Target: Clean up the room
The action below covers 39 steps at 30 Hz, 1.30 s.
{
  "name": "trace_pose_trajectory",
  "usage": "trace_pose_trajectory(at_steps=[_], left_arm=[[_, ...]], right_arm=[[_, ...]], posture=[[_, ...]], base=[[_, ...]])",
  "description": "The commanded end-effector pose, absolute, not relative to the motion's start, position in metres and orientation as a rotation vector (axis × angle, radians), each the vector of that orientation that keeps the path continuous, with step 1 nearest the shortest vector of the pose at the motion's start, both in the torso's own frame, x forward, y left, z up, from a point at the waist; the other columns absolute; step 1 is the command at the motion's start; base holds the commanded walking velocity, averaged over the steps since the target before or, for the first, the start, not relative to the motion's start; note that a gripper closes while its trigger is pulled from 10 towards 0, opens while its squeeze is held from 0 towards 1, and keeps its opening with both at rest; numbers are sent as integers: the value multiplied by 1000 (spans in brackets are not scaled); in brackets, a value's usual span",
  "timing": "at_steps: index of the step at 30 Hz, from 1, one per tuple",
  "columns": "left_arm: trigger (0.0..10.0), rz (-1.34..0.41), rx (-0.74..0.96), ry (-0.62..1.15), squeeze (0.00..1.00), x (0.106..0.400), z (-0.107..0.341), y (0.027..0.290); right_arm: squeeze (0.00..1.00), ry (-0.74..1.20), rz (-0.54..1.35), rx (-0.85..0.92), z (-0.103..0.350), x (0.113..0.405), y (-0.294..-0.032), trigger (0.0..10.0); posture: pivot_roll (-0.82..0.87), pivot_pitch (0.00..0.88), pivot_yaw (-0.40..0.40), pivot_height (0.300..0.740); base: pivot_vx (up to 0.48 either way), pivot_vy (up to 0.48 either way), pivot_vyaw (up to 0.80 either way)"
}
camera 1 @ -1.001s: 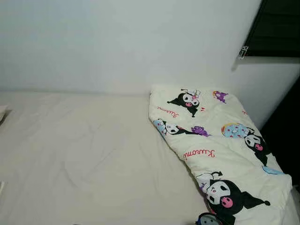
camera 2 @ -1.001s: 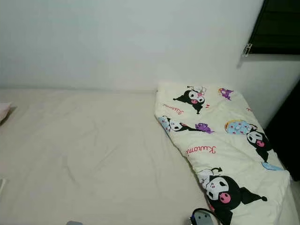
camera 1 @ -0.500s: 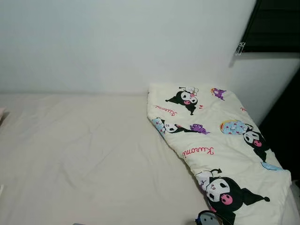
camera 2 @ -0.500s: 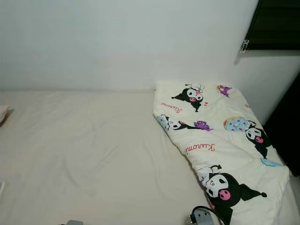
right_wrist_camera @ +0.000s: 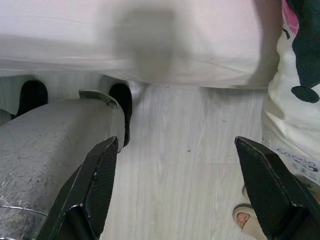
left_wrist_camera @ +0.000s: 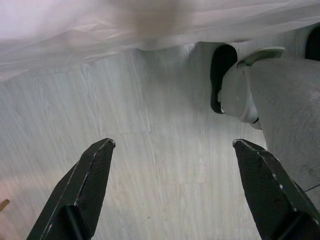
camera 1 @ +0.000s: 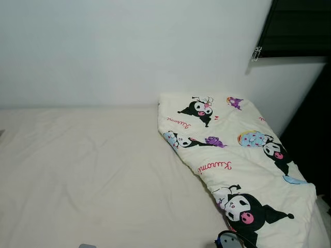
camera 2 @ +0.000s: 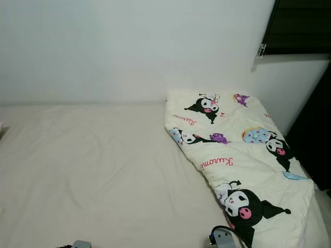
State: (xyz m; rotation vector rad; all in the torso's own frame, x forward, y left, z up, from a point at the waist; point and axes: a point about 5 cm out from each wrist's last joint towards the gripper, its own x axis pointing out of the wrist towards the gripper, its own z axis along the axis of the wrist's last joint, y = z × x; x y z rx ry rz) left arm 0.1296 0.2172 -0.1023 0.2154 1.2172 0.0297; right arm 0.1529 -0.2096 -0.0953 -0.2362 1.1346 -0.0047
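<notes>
A bed with a cream sheet [camera 1: 93, 175] lies before me, set against a white wall. Along its right side lies a folded white quilt [camera 1: 238, 160] printed with black cartoon characters. Both arms hang idle at my sides over pale wood floor. My left gripper [left_wrist_camera: 172, 143] is open with nothing between its fingers, and my own grey leg [left_wrist_camera: 285, 110] is beside it. My right gripper [right_wrist_camera: 176, 141] is open as well, beside the bed's edge, where a corner of the quilt [right_wrist_camera: 295, 95] hangs down.
A dark window [camera 1: 297, 26] sits at the upper right, with a dark gap [camera 1: 315, 134] past the bed's right side. The toes of a person's sandalled foot [right_wrist_camera: 246, 220] rest on the floor near my right gripper.
The whole picture has shifted left, so the camera has turned a little to the right. The pale thing at the bed's far left edge has left the frame. Nothing on the bed has moved.
</notes>
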Motion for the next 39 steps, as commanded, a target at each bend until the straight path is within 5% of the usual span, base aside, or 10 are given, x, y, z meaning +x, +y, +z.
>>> trace_pose_trajectory(at_steps=[1,17,27,39], left_arm=[[10000,35,222,1226,0,127,-102,221],[10000,146,175,1206,0,126,-99,236],[10000,261,97,1125,0,134,-93,247],[10000,264,89,1111,0,135,-93,247]], right_arm=[[0,1139,1,-232,-96,153,-206,10000],[0,1112,-65,-217,-94,155,-213,10000],[0,895,-193,-221,-56,204,-262,10000],[0,798,-177,-224,-38,235,-255,10000]], posture=[[-95,15,-24,740],[-101,21,-28,740],[-104,33,-26,740],[-105,24,-35,740]], base=[[0,0,0],[0,0,0],[0,0,0],[-279,0,0]])
